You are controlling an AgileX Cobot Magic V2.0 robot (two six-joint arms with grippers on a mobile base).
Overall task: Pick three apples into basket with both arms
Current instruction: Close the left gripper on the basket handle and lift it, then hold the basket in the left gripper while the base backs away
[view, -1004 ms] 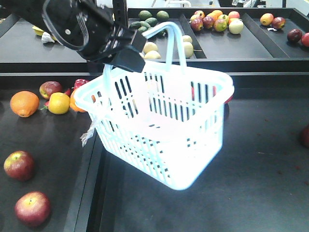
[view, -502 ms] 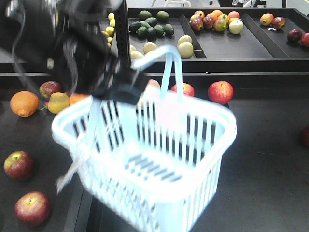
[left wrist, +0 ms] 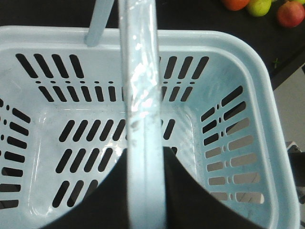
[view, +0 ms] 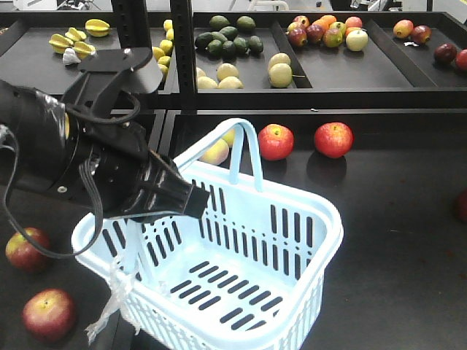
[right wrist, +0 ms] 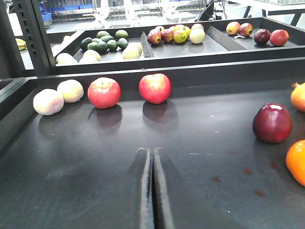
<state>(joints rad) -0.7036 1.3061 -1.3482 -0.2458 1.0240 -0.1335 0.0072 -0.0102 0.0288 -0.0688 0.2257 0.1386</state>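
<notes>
Left tool (view: 191, 202) clenched on one swing handle (left wrist: 143, 95) of the basket (view: 321, 213), which it holds tilted over the counter (view: 394, 277). Right tool (right wrist: 152, 191) pressed closed on nothing, low over the counter. One streaked apple (view: 28, 249) and a second (view: 48, 313) lie at the basket's 9 o'clock. Two bright red apples (view: 276, 141) sit at its 12 to 1 o'clock.
</notes>
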